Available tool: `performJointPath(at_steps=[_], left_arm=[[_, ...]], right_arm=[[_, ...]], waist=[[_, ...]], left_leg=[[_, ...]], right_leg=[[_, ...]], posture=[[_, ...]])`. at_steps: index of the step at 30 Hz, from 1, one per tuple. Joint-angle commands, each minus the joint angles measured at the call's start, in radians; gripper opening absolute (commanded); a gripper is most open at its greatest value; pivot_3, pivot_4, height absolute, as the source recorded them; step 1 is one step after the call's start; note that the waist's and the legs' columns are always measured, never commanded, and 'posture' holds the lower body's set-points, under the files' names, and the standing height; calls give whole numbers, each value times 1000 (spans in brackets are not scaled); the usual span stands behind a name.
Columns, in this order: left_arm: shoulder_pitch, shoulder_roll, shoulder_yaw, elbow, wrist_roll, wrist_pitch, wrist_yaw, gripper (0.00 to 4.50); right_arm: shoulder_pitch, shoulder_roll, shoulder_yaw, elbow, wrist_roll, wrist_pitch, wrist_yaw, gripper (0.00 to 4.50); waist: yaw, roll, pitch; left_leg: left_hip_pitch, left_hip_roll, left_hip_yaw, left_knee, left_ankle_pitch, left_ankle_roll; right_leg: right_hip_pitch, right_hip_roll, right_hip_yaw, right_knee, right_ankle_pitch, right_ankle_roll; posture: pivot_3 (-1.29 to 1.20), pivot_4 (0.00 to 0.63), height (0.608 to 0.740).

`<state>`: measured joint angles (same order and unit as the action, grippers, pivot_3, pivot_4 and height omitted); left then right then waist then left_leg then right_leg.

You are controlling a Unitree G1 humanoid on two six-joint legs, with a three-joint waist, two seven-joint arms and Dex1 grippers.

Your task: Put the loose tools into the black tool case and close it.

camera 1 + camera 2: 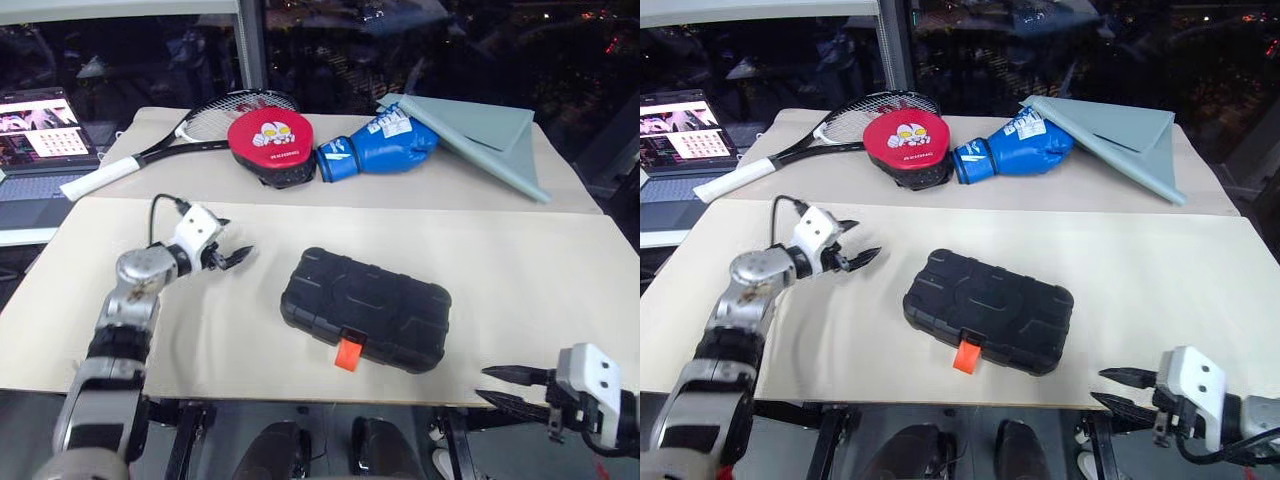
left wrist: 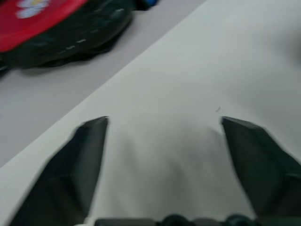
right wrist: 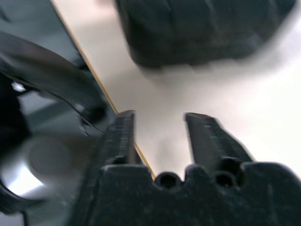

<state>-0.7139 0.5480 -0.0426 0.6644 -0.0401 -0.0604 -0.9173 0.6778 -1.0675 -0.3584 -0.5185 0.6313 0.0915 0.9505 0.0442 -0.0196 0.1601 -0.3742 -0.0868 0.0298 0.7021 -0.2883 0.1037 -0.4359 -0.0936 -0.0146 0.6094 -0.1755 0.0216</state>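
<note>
The black tool case [image 1: 365, 305] lies shut in the middle of the beige table [image 1: 540, 270], its orange latch [image 1: 348, 352] facing the front edge. No loose tools are in view. My left gripper [image 1: 238, 258] hovers over the table left of the case, apart from it, open and empty; in the left wrist view its fingers [image 2: 84, 155] stand wide over bare tabletop. My right gripper [image 1: 483, 384] hangs just off the table's front edge, right of the case and pointing left, with its fingers apart and nothing between them. The case [image 3: 207, 28] lies ahead of it.
On the far table section lie a red punch pad [image 1: 268, 140], a blue boxing glove [image 1: 385, 145], a tennis racket [image 1: 190, 130] and a grey folder [image 1: 490, 135]. A laptop [image 1: 40, 130] sits at the far left. The front table edge [image 3: 101, 89] runs beside the right gripper.
</note>
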Motion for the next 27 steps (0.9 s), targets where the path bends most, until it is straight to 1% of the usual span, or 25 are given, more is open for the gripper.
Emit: performJointPath(at_steps=[1,2,4,6,7,9,11,14,18,22,25,27], left_arm=[[-137,-49,-64,126,33,-64,-82,2295],[-175,-67,-80,167,45,-75,-96,1989],[-249,-106,-105,252,71,-123,-105,1218],[-307,-142,-119,321,86,-153,-113,594],[-330,-159,-124,351,94,-168,-116,116],[-365,-185,-135,395,107,-192,-127,37],[-382,-199,-140,421,115,-205,-143,37],[-386,-232,-169,411,122,-211,-244,37],[-351,-224,-200,360,125,-224,-356,37],[-276,-185,-235,240,107,-193,-507,37],[-196,-139,-255,70,69,-94,-617,37],[-149,-112,-264,-44,45,-23,-660,37]], right_arm=[[-52,20,92,-84,-39,63,-6,168],[-70,25,122,-94,-61,71,-7,0],[-109,35,181,-110,-95,89,-4,0],[-145,45,231,-118,-132,98,-2,0],[-165,52,254,-119,-151,101,-3,0],[-207,66,290,-114,-177,116,-10,0],[-239,79,309,-108,-194,130,-13,0],[-336,111,366,-59,-298,152,-72,0],[-413,150,354,3,-357,157,-118,0],[-488,177,325,80,-408,151,-154,0],[-546,198,311,145,-435,144,-180,0],[-572,214,304,172,-436,144,-185,0]], waist=[[3,0,0],[5,0,0],[6,-1,0],[5,-1,0],[4,-1,0],[-1,-1,0],[-4,-2,0],[-7,-3,1],[-5,-4,2],[-11,-4,2],[-16,-3,1],[-20,-3,1]], left_leg=[[-4,-1,0,0,2,-3],[-9,-1,0,1,2,-3],[-15,-3,0,3,2,-3],[-19,-4,0,4,2,-2],[-22,-5,0,7,2,-2],[-29,-5,0,11,2,-2],[-30,-5,0,13,2,-2],[-29,-4,0,13,2,-2],[-30,-3,0,14,2,-2],[-29,-4,1,16,2,-2],[-29,-4,1,16,2,-1],[-29,-4,0,17,2,-1]], right_leg=[[-2,-1,0,0,0,0],[-4,-1,0,0,1,1],[-9,-1,-1,1,2,2],[-12,-2,-1,1,2,3],[-15,-2,-1,1,3,3],[-21,-1,-1,1,3,4],[-21,-1,-1,2,4,5],[-20,-1,-1,2,5,4],[-20,-1,-1,2,7,3],[-20,-1,0,2,8,4],[-20,-1,0,2,8,4],[-20,-1,0,3,8,4]], posture=[[0,150,732],[0,150,732],[0,150,732],[0,150,732],[0,150,732],[0,150,732],[0,150,732],[0,150,732],[0,150,732],[0,150,732],[0,150,732],[0,150,732]])
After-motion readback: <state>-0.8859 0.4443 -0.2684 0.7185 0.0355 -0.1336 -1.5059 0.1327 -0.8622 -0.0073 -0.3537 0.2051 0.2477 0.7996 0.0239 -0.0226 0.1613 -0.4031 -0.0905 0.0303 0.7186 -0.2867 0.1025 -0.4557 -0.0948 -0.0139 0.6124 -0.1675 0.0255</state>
